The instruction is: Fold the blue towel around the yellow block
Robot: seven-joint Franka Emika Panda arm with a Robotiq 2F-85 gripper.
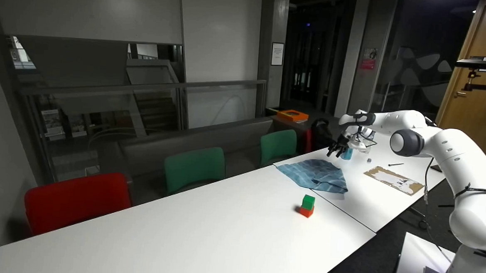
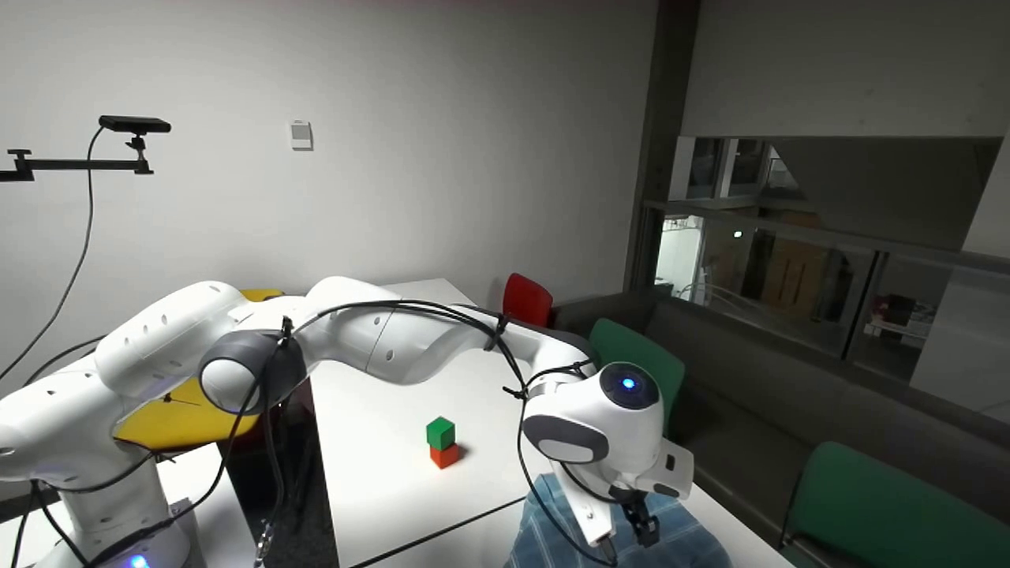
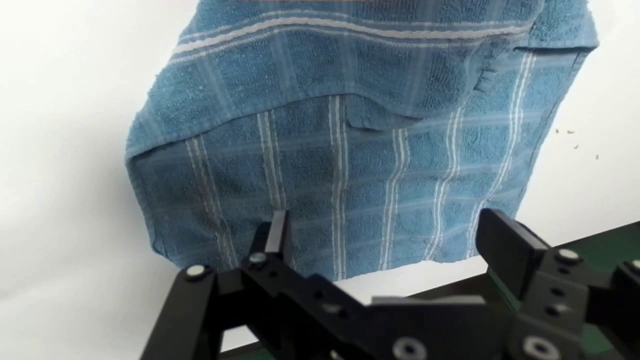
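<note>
Wrist view: gripper (image 3: 384,219) spread wide abv pt-folded blue towel (image 3: 312,155)

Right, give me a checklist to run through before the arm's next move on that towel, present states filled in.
1. End effector open and holding nothing: ok.
2. Blue towel fully inside the wrist view: not ok, cut off at the top.
3. Flap folded right across: not ok, much of the lower layer lies uncovered.
4. Yellow block inside the fold: cannot tell, no view shows it.
5. Green block, stacked on the orange-red block, apart from the towel: ok.
6. Safe gap between end effector and the blue object that appears near it in an exterior view: cannot tell.
</note>
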